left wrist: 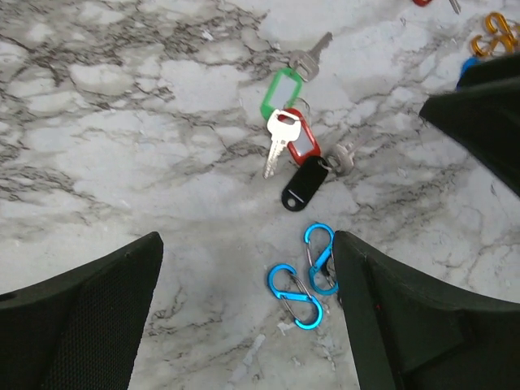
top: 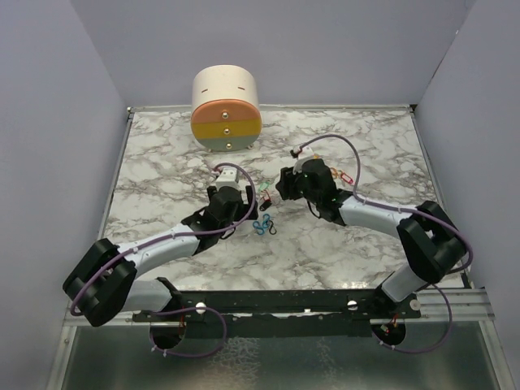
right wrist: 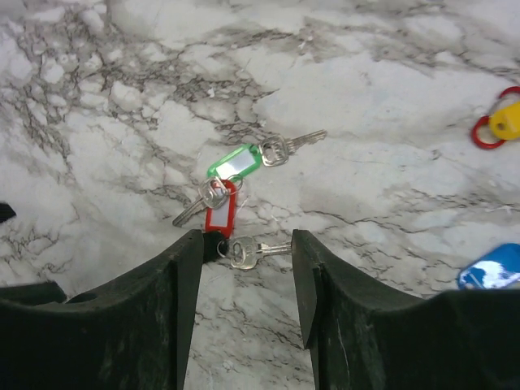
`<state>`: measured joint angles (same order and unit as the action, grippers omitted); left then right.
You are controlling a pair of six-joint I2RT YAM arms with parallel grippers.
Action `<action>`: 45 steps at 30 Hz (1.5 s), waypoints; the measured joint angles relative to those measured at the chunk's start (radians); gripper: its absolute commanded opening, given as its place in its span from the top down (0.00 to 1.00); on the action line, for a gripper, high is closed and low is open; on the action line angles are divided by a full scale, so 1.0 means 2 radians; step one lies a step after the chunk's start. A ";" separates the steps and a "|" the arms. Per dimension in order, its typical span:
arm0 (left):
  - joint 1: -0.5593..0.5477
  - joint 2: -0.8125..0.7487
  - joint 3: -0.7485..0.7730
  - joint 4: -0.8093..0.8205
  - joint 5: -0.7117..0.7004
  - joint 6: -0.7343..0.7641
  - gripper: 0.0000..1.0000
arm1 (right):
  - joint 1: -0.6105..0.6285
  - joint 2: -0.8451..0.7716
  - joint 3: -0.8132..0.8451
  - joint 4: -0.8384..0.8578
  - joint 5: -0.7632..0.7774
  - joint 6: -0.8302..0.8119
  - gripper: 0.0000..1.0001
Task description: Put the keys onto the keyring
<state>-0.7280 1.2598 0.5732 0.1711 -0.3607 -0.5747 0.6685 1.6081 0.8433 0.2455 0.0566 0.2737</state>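
The left gripper (left wrist: 245, 240) hung wide open above the marble table (left wrist: 114, 122), its two black fingers (left wrist: 89, 313) far apart and nothing held between them. Two blue carabiner clips (left wrist: 295, 296) lay on the table inside that span, one just beside the inner edge of a finger; whether it touched could not be told. The keys (left wrist: 280, 138) lay in a loose cluster on the table ahead of the left gripper and between the two arms. They were small silver keys joined to a green tag (left wrist: 280, 89), a red tag (left wrist: 304, 140) and a black tag (left wrist: 302, 184). The right gripper (right wrist: 245, 237) stood partly open over the same cluster and clamped nothing. One key (right wrist: 252, 250) lay on the marble in the gap between its fingers (right wrist: 162, 317). A yellow tag (right wrist: 505, 122) and a blue tag (right wrist: 490, 270) lay well apart from the cluster
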 measured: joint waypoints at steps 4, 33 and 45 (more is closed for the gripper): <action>-0.035 0.008 -0.005 -0.007 -0.006 -0.013 0.12 | 0.000 -0.038 -0.012 0.001 0.045 0.007 0.23; -0.155 0.116 0.000 -0.054 -0.145 -0.074 0.11 | 0.000 -0.123 -0.057 0.008 0.108 0.014 0.22; -0.160 0.127 0.011 -0.060 -0.163 -0.074 0.11 | 0.000 -0.122 -0.057 0.009 0.107 0.014 0.23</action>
<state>-1.0477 1.5135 0.5949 0.0517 -0.6861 -0.7231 0.6685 1.3636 0.7300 0.2626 0.2710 0.3016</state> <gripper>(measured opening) 0.891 0.776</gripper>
